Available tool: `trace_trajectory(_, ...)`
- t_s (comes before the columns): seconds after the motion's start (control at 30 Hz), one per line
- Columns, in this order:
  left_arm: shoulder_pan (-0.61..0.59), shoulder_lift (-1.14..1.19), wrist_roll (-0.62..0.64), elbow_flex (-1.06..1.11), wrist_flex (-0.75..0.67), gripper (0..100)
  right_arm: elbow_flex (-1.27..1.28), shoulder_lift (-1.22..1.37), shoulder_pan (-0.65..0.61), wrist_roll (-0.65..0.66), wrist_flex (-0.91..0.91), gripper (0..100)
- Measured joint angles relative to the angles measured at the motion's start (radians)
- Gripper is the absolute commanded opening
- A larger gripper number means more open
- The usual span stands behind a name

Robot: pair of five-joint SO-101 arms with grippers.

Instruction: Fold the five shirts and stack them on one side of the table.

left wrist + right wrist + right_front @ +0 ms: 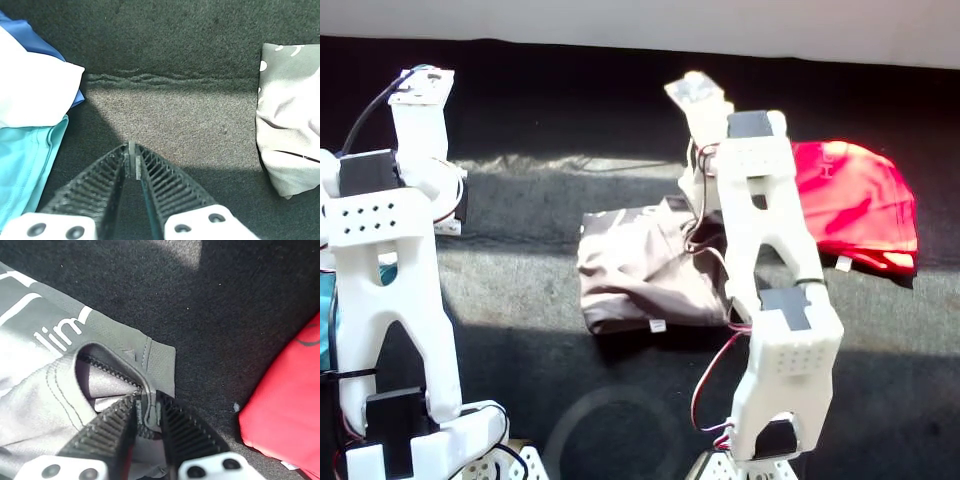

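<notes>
Right gripper [147,407]: closed on the collar [112,372] of the grey shirt [640,265]. White lettering [60,335] runs across the fabric just beside the collar. A white tag [658,325] sits at the shirt's near edge.

Red shirt [855,200]: apart, to this gripper's right, with a second tag [842,263] at its edge.

Left gripper [131,150]: closed, tips touching, holding nothing, above the table [190,120]. To its left lie the white shirt [30,90], blue shirt [20,27] and teal shirt [25,160], overlapping. The grey shirt lies to its right.

Dark felt table covering [880,350], white wall [620,18] behind
</notes>
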Motion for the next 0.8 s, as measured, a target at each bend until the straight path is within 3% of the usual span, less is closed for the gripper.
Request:
trace_trajectory(0.07, 0.0, 0.0, 0.0, 0.0, 0.0, 1, 0.0, 0.011, 0.006, -0.014, 0.002, 17.9)
trace_trajectory(0.27, 0.0, 0.0, 0.0, 0.0, 0.0, 1, -0.064, -0.028, 0.029, -0.1, 0.032, 17.7)
trace_trajectory(0.5, 0.0, 0.0, 0.0, 0.0, 0.0, 1, -0.041, -0.172, -0.041, -0.137, 0.124, 4.8)
trace_trajectory(0.8, 0.0, 0.0, 0.0, 0.0, 0.0, 1, 0.123, -0.178, -0.11, -0.138, 0.002, 7.4)
